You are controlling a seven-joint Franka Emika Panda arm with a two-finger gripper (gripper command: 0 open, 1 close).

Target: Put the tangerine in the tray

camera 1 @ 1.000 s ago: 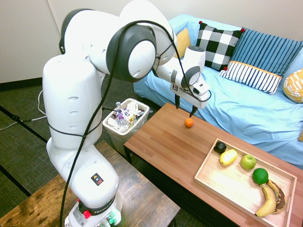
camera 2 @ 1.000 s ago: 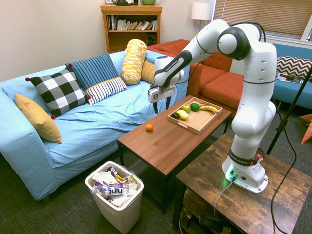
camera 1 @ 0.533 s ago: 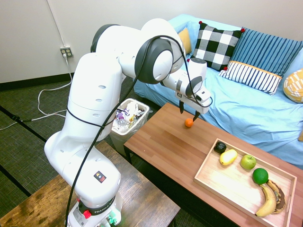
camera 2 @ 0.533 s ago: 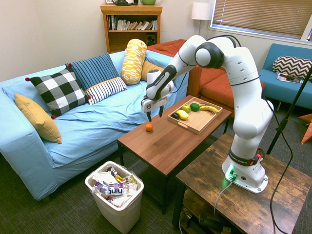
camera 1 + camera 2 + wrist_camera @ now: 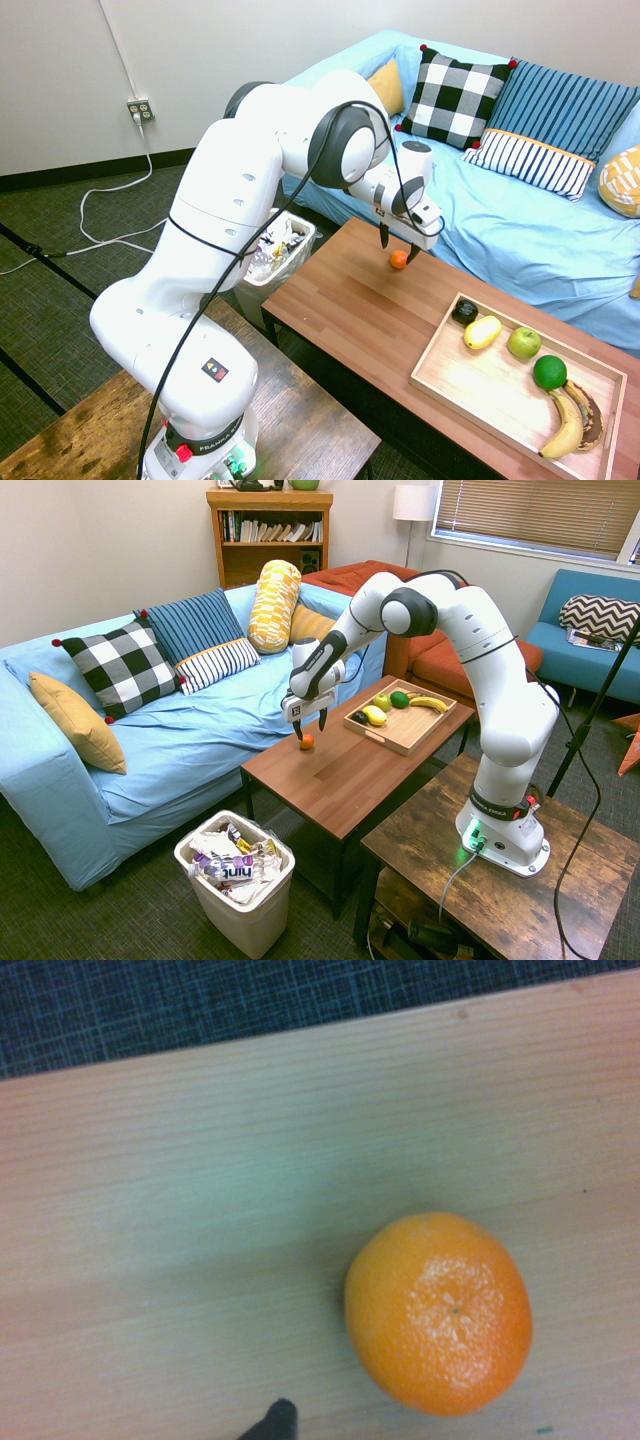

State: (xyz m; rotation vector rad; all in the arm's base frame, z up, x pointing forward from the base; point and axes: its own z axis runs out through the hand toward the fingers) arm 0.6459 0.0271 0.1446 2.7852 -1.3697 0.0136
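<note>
First exterior view: the gripper (image 5: 399, 250) hangs low over the coffee-table counter (image 5: 345, 283) with its two dark fingers spread wide apart, pointing down, and nothing gripped. Right at the gripper, between its fingertips as this camera sees them, sits the tangerine (image 5: 399, 259), small and bright orange, resting on the bare wood of the counter near the edge that faces the sofa (image 5: 480, 225). From the second exterior view the fingers likewise stand apart, the tangerine just beside and below them; whether a finger touches it, I cannot tell.

Well apart from the gripper, toward the other end of the same counter, lies the tray (image 5: 455, 396), shallow and light wooden with a low rim. Inside it, nearest the gripper, is a dark, nearly black fruit (image 5: 465, 311), then a yellow fruit (image 5: 482, 332), a green apple (image 5: 524, 343), a rounder deep-green fruit (image 5: 549, 372) and, farthest off, bananas (image 5: 566, 424), one of them browned.

Behind the gripper, seen from the first exterior view, the sofa wears a light blue cover. The wrist view shows the tangerine whole on pale-looking wood, its skin shiny.
</note>
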